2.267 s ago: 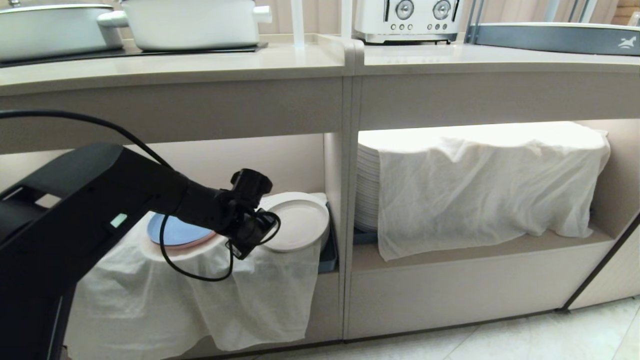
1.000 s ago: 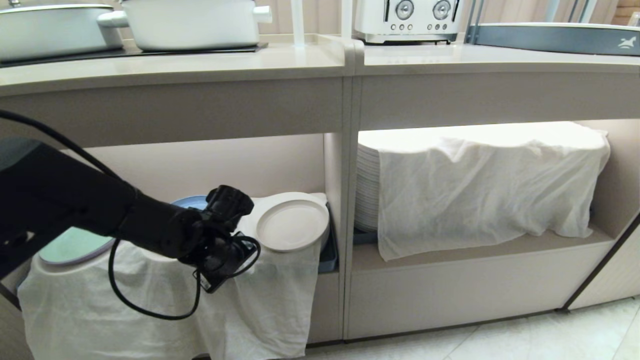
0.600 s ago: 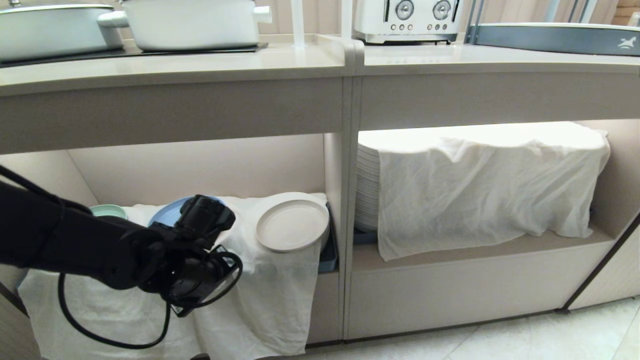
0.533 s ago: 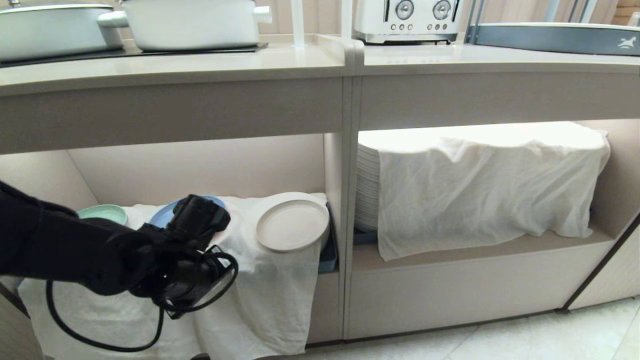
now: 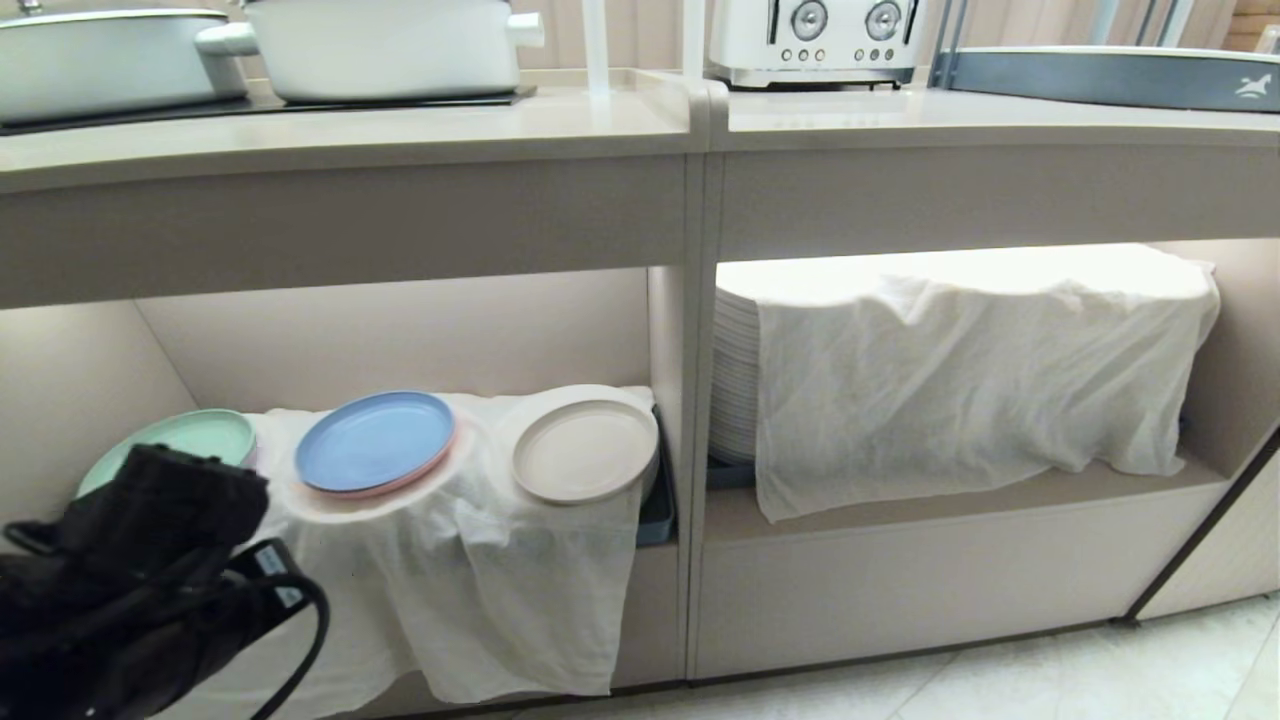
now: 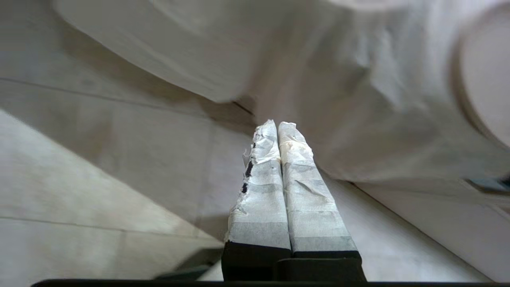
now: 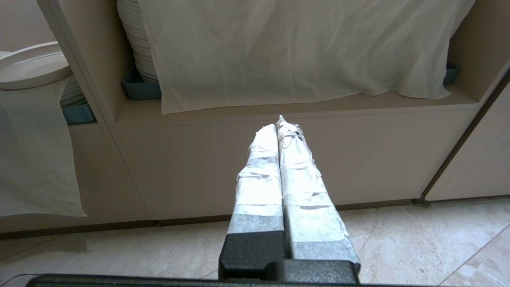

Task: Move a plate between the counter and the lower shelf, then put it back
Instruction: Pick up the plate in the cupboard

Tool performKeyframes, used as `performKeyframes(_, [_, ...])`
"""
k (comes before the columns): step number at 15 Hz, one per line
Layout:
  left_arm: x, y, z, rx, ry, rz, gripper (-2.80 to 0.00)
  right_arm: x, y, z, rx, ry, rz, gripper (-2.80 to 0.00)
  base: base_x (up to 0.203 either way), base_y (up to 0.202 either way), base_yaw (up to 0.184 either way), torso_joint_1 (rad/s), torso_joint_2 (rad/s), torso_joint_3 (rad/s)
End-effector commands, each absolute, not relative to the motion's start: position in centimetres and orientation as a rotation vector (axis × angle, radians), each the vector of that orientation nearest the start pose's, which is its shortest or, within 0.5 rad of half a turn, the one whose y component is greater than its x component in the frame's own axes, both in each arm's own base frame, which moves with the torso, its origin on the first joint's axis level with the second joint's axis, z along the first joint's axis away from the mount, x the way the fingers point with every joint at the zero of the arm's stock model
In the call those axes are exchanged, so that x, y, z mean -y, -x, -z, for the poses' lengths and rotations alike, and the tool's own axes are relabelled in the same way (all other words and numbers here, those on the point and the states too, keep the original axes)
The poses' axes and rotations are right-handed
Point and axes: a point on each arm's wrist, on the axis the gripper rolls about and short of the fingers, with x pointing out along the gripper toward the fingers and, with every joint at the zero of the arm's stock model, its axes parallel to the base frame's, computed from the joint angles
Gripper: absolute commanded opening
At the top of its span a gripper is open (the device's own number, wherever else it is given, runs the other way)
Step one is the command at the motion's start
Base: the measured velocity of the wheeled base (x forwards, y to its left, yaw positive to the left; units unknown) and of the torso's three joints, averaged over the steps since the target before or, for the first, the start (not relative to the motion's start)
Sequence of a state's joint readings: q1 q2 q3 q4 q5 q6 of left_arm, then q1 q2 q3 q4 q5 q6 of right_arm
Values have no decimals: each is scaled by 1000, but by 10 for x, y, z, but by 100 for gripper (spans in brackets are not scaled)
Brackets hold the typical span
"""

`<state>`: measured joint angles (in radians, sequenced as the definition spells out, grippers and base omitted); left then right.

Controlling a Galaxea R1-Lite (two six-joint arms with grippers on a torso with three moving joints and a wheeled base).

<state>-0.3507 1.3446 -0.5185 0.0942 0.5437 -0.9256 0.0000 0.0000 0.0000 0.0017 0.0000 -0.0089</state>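
Sitting flat on the white cloth (image 5: 480, 590) in the lower shelf (image 5: 400, 330), your plate (image 5: 585, 451) is at the right end of that bay, nothing gripping it. It's round, matte cream, with a low raised rim and a plain flat centre. The blue plate (image 5: 375, 441) is just beside it to the left, and the mint-green plate (image 5: 180, 440) is further left. The counter (image 5: 400, 130) above carries white pots (image 5: 385, 45) and a toaster (image 5: 815, 40). Your left gripper (image 6: 277, 131) is low at the bay's left corner, apart from the plate, taped fingers pressed together on nothing. The right gripper (image 7: 279, 127) has its fingers together too, empty, pointing at the panel under the neighbouring bay.
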Motion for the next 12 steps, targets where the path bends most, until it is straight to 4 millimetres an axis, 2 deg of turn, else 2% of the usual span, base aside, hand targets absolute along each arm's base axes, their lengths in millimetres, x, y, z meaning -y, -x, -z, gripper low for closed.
performKeyframes(1, [25, -130, -140, -576, 483, -586, -280, 0, 23, -75, -2, 9, 0, -280, 0, 0, 0, 0, 0, 0])
performKeyframes(7, [3, -67, -125, -468, 299, -531, -280, 0, 23, -75, -2, 9, 0, -280, 0, 0, 0, 0, 0, 0])
performKeyframes(12, [-5, -20, -103, -262, 80, -218, -280, 0, 23, -75, -2, 9, 0, -280, 0, 0, 0, 0, 0, 0])
